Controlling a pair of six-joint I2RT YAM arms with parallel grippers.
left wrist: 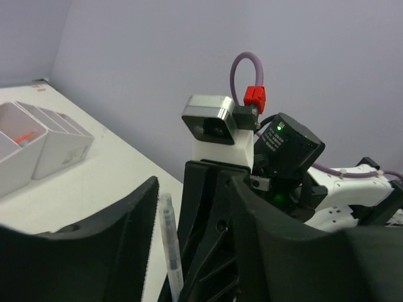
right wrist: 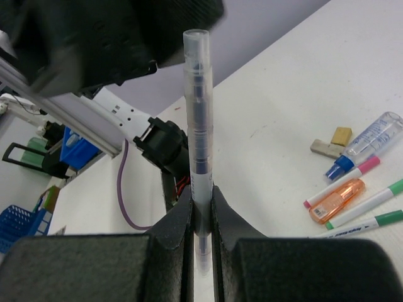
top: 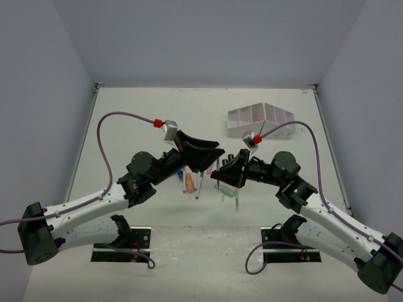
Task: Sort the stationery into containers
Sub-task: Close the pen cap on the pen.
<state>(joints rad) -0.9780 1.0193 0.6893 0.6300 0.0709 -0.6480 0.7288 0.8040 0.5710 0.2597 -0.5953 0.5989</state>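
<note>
- Clear plastic pen (right wrist: 198, 145) with a dark core stands upright, pinched near its lower end by the right gripper (right wrist: 201, 207). The jaws are closed tight on it, and most of its length sticks out past the fingertips.
- The left gripper (left wrist: 192, 201) faces the right one with its jaws well apart. The same pen (left wrist: 170, 245) rises in the gap, close beside the finger (left wrist: 113, 239) on the view's left and clear of the other. Whether it touches that finger cannot be told.
- Loose stationery lies on the white table (right wrist: 302, 82), off to the right of the right jaws. There is an orange highlighter (right wrist: 337, 200), a pink-capped pen (right wrist: 343, 182), two green-capped pens (right wrist: 368, 204), a clear tube (right wrist: 371, 138) with a blue cap, and a tan block (right wrist: 342, 135) against a grey block (right wrist: 324, 148).
- The white organizer (left wrist: 56, 148) sits far to the left of the left jaws, well apart, with something red in one compartment.
</note>
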